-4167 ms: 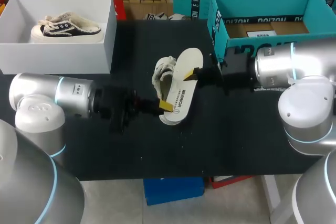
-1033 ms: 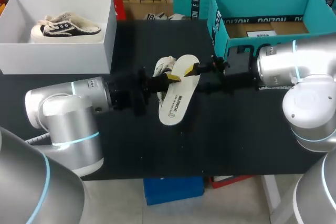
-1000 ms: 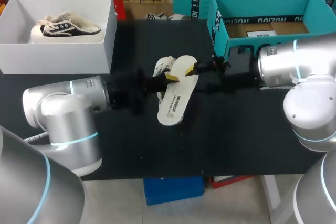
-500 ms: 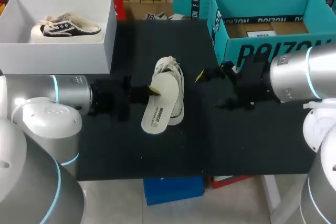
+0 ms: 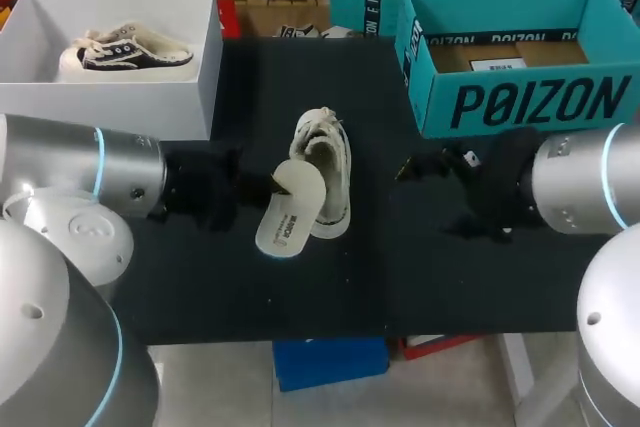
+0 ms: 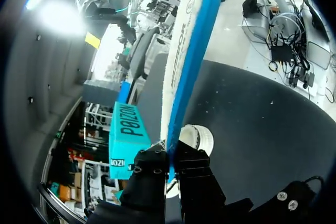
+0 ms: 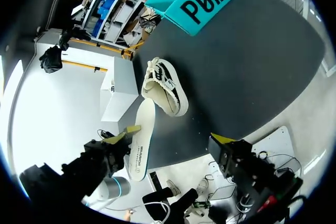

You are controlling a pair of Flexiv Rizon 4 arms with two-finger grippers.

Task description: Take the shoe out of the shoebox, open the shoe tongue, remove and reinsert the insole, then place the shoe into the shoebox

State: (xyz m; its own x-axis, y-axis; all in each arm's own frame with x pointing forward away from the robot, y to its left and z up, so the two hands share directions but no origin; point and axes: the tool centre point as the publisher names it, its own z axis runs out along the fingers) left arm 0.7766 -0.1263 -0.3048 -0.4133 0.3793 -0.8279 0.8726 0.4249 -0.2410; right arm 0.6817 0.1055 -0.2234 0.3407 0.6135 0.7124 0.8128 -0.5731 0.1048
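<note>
left gripper (image 5: 276, 185) clenched on one end of insole (image 5: 289, 213), its long axis roughly parallel to shoe (image 5: 328, 162) just beside; right gripper (image 5: 404, 168) farther off, open.

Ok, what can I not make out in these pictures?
Shoe inside: too small in every view.
Insole far end: cut off by the rim, left wrist view.
</note>
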